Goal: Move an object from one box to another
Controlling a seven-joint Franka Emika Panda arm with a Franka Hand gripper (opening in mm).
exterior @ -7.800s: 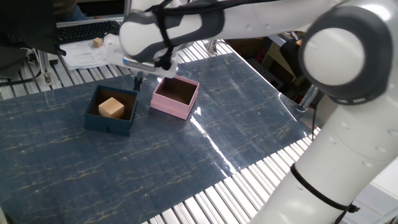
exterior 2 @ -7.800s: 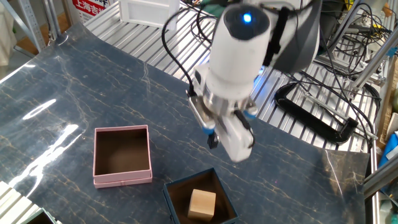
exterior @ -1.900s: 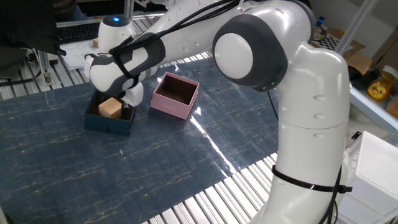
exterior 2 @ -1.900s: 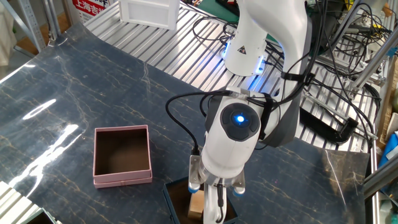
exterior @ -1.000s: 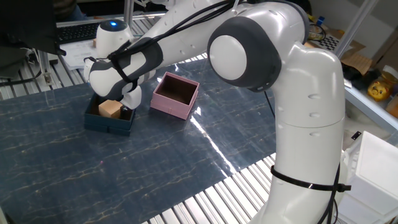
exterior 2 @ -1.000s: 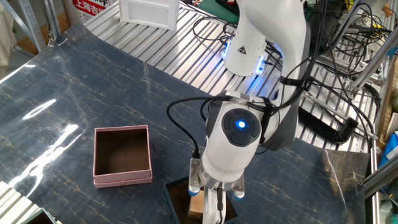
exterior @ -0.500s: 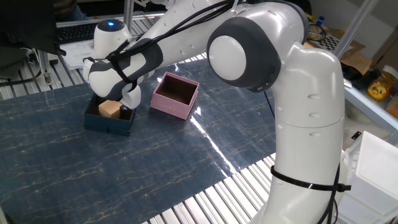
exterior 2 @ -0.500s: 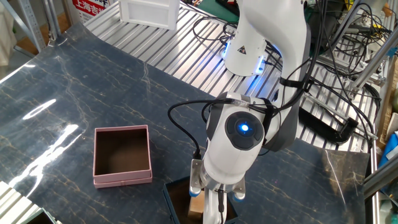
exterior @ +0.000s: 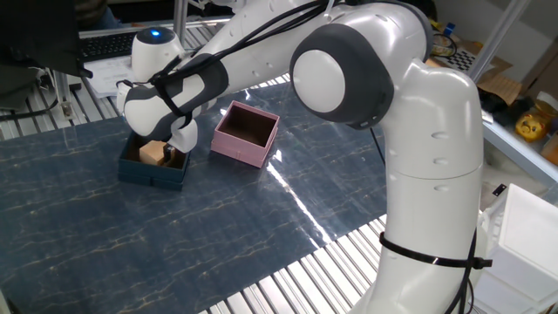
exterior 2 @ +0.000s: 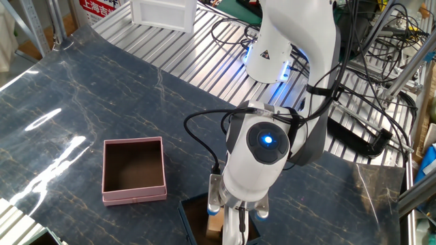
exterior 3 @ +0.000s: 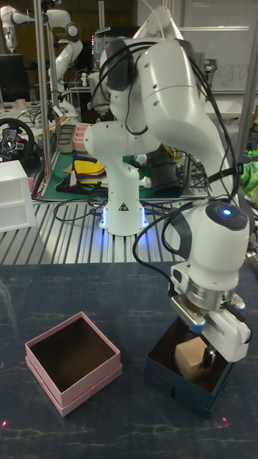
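The object, a light tan wooden cube (exterior: 153, 153), sits inside the navy-blue box (exterior: 148, 171) left of the pink box (exterior: 247, 133). My gripper (exterior: 162, 155) reaches down into the navy box with its fingers open around the cube. In the tall fixed view the cube (exterior 3: 189, 356) rests low in the navy box (exterior 3: 179, 380), with one finger (exterior 3: 209, 357) beside its right face; the other finger is hidden. The pink box (exterior 3: 72, 363) stands with nothing in it. From the other side, my wrist covers most of the cube (exterior 2: 214, 224) and the navy box (exterior 2: 190, 212).
A keyboard (exterior: 122, 42) and papers carrying a small tan block (exterior: 137, 59) lie behind the mat. A white frame (exterior 2: 163, 12) and black cables (exterior 2: 354, 133) sit on the slatted metal table. A white shelf unit (exterior 3: 14, 204) stands at far left.
The arm has come down from above the boxes into the navy box. Over the last second it has barely moved, and the cube has stayed still between the fingers.
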